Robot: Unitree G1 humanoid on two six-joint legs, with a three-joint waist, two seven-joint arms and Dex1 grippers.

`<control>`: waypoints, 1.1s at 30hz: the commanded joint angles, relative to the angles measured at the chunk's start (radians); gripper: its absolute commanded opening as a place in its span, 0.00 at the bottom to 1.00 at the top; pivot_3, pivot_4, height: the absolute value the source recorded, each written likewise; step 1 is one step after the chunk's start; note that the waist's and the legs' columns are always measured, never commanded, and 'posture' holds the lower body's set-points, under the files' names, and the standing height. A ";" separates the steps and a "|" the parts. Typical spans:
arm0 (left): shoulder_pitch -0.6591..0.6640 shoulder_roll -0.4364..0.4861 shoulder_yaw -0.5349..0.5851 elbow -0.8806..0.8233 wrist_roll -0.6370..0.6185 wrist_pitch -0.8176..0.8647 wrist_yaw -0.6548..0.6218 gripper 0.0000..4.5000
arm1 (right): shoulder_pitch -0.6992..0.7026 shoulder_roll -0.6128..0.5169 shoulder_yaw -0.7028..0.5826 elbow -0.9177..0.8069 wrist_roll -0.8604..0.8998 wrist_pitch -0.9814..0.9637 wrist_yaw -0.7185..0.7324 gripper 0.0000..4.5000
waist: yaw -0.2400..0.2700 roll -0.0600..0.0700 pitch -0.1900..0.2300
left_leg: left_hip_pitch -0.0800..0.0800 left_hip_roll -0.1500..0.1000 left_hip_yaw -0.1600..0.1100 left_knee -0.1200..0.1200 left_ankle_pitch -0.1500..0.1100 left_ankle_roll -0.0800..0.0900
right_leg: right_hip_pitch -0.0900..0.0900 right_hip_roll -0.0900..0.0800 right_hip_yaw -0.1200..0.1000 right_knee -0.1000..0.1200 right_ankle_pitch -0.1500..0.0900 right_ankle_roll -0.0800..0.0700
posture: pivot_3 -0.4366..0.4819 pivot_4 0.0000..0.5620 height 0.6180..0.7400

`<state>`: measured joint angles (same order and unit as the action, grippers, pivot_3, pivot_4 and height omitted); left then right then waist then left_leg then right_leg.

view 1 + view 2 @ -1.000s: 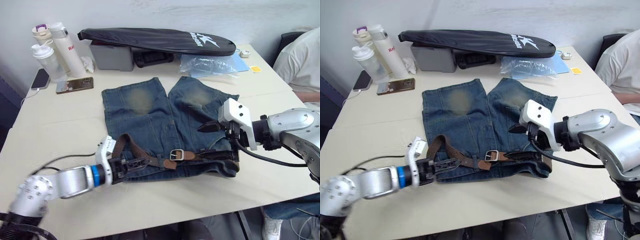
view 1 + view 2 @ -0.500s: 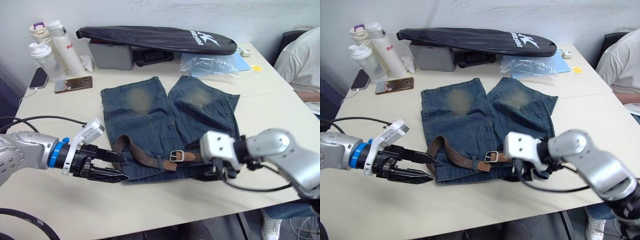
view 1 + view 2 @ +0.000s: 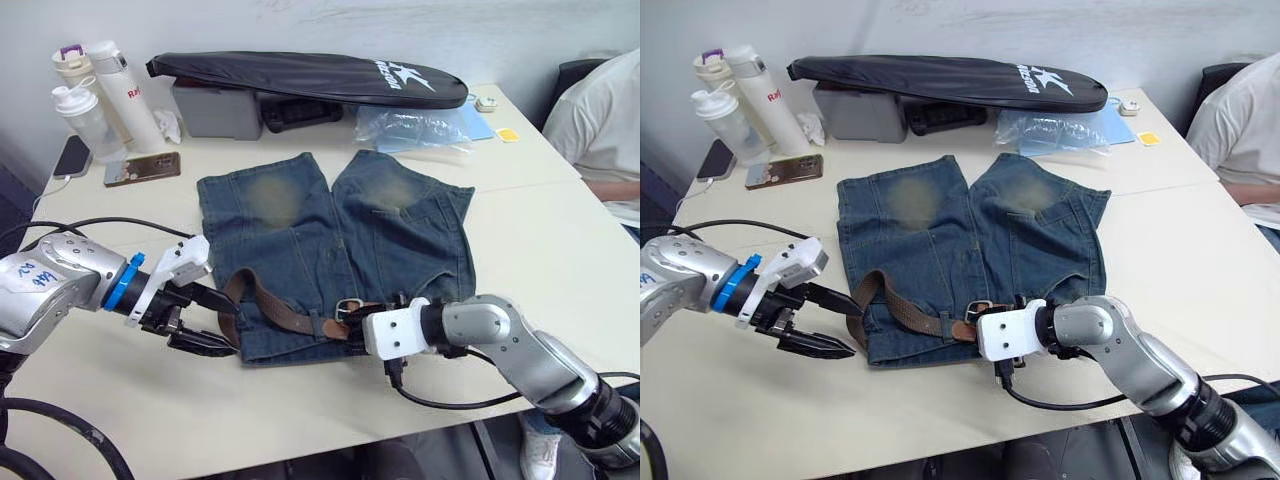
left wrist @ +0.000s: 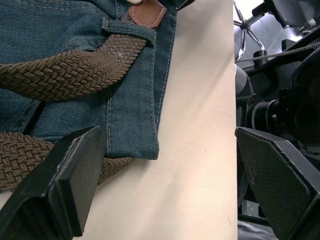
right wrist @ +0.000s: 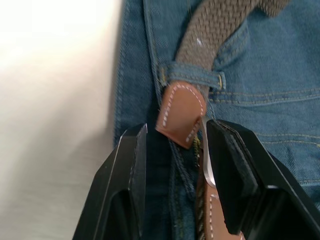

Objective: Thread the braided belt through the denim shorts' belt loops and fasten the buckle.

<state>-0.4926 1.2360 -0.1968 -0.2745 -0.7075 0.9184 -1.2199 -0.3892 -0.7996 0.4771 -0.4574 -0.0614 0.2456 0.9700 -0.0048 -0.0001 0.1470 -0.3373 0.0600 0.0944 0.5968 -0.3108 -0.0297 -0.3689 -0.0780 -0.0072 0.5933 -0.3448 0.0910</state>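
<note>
Faded blue denim shorts (image 3: 335, 250) lie flat on the cream tabletop (image 3: 520, 210), waistband toward the robot, legs pointing away. Dark brown braided belt (image 3: 275, 305) runs along the waistband; a slack stretch of it curls up in a loop at the robot's left corner of the shorts.

Hidden/unclear: small silver rectangular buckle (image 3: 349, 306) is partly covered by the right arm's white housing; prong not discernible. In the right wrist view the tan leather belt tip (image 5: 181, 114) pokes out of a narrow blue denim belt loop (image 5: 192, 75) and sits between the fingers.

Right gripper (image 5: 176, 150): jaws parted around the tip, pads not seen touching it, so not holding it. Left gripper (image 3: 212, 324): jaws wide apart, empty, just beside the waistband's left corner.

Surface/room: long black zipped racket bag (image 3: 300, 78), grey box (image 3: 215, 108), clear bluish plastic bag (image 3: 415, 128), white bottles (image 3: 95, 95), phones (image 3: 140, 168) at the far edge. Person's sleeve (image 3: 600, 120) cut off at right.

Open room: bare table on both sides of the shorts; near edge close to the waistband.
</note>
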 commanded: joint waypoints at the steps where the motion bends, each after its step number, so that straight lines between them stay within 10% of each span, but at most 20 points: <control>1: 0.034 0.007 0.052 -0.044 -0.003 0.019 -0.007 1.00 | -0.012 0.012 0.006 0.014 -0.041 -0.051 0.015 0.47 | 0.000 0.000 0.000 | 0.000 0.002 0.000 0.000 0.000 0.000 | 0.000 0.000 0.000 0.000 0.000 0.000 | 0.48 0.27 1.00; 21: 0.110 -0.028 0.118 -0.039 0.056 -0.015 0.013 1.00 | -0.017 0.104 0.003 0.049 -0.138 -0.176 0.035 0.47 | 0.000 -0.001 -0.001 | 0.001 0.003 0.001 0.005 0.000 0.000 | -0.002 0.005 0.002 0.009 -0.001 -0.001 | 0.48 0.27 1.00; 27: 0.115 -0.032 0.125 -0.044 0.058 -0.016 0.017 1.00 | -0.018 0.111 -0.005 0.067 -0.164 -0.196 0.044 0.01 | 0.000 -0.001 -0.001 | 0.001 0.003 0.001 0.008 0.000 0.001 | -0.002 0.005 0.002 0.012 -0.001 -0.001 | 0.48 0.27 1.00; 33: 0.116 -0.041 0.125 -0.044 0.065 -0.017 0.018 1.00 | -0.015 0.115 -0.020 0.078 -0.155 -0.214 0.045 0.01 | 0.000 -0.001 -0.001 | 0.001 0.002 0.001 0.009 -0.001 0.001 | -0.002 0.005 0.003 0.014 -0.001 -0.001 | 0.48 0.27 1.00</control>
<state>-0.3805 1.1954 -0.0962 -0.3057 -0.6574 0.9139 -1.2001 -0.3909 -0.6950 0.4764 -0.3692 -0.2271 0.0451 1.0166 -0.0048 -0.0010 0.1458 -0.3360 0.0623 0.0958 0.6063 -0.3114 -0.0290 -0.3707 -0.0726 -0.0042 0.6071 -0.3456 0.0895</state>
